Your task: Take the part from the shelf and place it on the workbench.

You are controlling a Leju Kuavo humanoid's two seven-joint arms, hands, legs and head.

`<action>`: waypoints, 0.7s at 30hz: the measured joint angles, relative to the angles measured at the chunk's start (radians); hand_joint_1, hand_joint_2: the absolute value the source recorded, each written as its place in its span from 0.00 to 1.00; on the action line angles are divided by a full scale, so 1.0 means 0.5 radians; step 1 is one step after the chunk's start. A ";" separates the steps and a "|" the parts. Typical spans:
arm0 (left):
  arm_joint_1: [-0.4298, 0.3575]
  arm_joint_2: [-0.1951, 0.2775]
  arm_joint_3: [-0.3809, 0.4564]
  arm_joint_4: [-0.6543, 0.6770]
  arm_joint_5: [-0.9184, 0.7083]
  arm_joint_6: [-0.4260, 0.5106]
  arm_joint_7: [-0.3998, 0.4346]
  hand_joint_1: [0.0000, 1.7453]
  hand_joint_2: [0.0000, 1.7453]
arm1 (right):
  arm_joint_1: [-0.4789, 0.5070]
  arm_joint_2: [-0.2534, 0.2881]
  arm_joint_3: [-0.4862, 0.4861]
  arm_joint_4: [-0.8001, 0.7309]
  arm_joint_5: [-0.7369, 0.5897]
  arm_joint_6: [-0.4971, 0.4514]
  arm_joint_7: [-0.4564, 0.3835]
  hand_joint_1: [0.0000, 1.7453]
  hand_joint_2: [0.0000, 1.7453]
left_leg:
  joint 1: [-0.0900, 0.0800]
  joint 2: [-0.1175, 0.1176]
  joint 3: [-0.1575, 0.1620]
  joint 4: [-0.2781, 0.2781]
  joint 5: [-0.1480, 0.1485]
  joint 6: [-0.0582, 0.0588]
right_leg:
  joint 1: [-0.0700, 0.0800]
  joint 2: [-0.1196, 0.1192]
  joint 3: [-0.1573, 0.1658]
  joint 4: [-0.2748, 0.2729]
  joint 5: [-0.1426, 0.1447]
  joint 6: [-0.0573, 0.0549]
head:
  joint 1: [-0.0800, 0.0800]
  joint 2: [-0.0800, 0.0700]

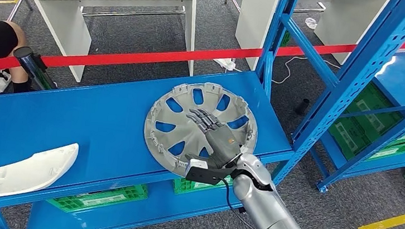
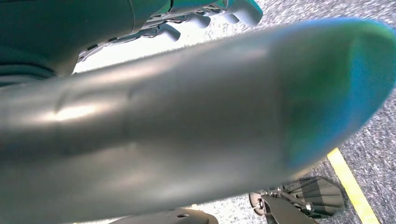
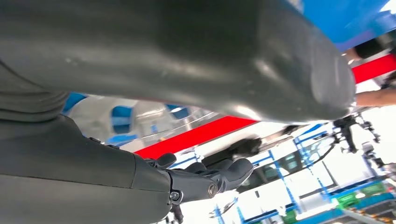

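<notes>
Grey plastic wheel cover (image 1: 202, 127), round with spoke-shaped openings, lies flat on the blue metal shelf (image 1: 99, 116), near its front edge and beside the blue upright (image 1: 277, 40). You can see your right hand (image 1: 212, 135) over the cover's middle, fingers stretched out and spread, gripping nothing. Your left hand (image 2: 196, 18) appears blurred at the wrist camera, and you cannot tell its state. A white curved plastic panel (image 1: 15, 172) lies at the shelf's left end.

Bare blue shelf (image 1: 105, 111) lies open left of the hubcap (image 1: 179, 104); a white panel (image 1: 15, 172) fills its near-left corner, blue uprights (image 1: 278, 32) close the right end
</notes>
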 joint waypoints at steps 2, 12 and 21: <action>-0.007 -0.005 -0.013 0.000 -0.004 0.007 0.001 0.00 0.00 | -0.003 0.031 0.032 -0.004 0.001 0.016 0.005 0.00 0.00 | 0.000 0.000 0.000 0.000 0.000 0.000 | 0.000 0.000 0.000 0.000 0.000 0.000 | 0.000 0.000; 0.000 -0.006 -0.017 0.000 0.056 0.023 0.001 0.00 0.00 | -0.063 0.105 0.116 0.015 -0.051 0.027 0.002 0.00 0.00 | -0.012 -0.002 -0.001 0.002 -0.005 0.008 | -0.016 -0.001 0.001 -0.005 -0.001 0.009 | 0.000 0.000; -0.002 -0.003 -0.017 0.000 0.064 0.021 0.001 0.00 0.00 | -0.083 0.110 0.119 0.036 -0.057 0.017 -0.004 0.00 0.00 | 0.004 0.008 0.009 -0.029 0.014 0.051 | -0.020 0.000 -0.168 0.342 -0.187 0.047 | 0.007 0.000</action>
